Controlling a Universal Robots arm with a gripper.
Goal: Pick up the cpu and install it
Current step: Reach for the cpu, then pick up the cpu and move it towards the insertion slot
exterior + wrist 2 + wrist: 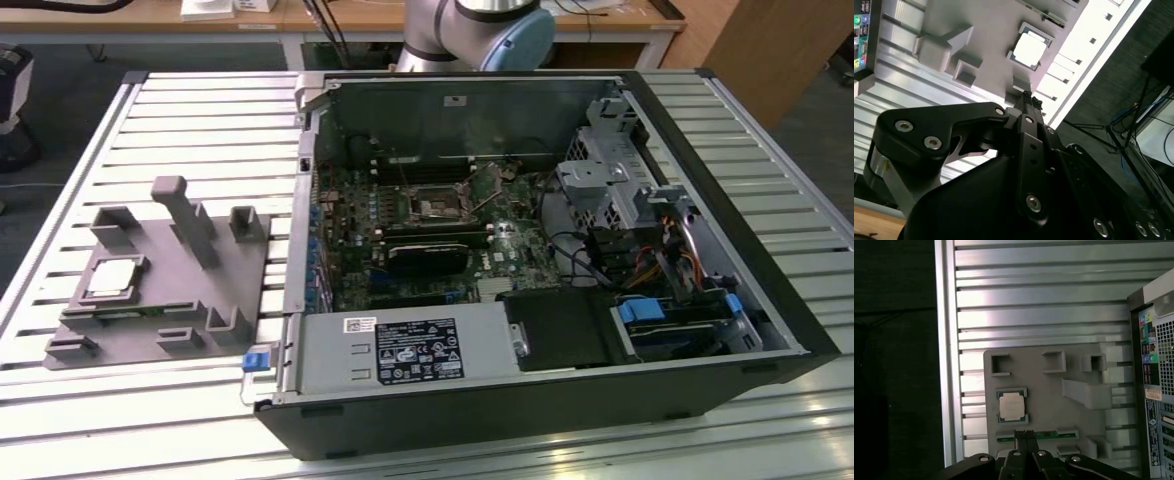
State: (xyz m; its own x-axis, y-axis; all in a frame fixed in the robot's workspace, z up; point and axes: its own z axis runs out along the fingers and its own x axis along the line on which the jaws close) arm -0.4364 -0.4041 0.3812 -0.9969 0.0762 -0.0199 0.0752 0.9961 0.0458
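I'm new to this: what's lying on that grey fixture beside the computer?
The cpu lies flat in a recess of the fixture, a green strip slotted nearby. Underneath the cpu is covered.

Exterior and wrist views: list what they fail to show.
- The cpu top: washed out by glare in the second wrist view; too small for any corner mark in the exterior view.
- The socket: too small in the exterior view to tell whether it is open or empty.
- The fixture edge: hidden behind the gripper in the first wrist view.
- The arm: cut off by the exterior view's top edge.
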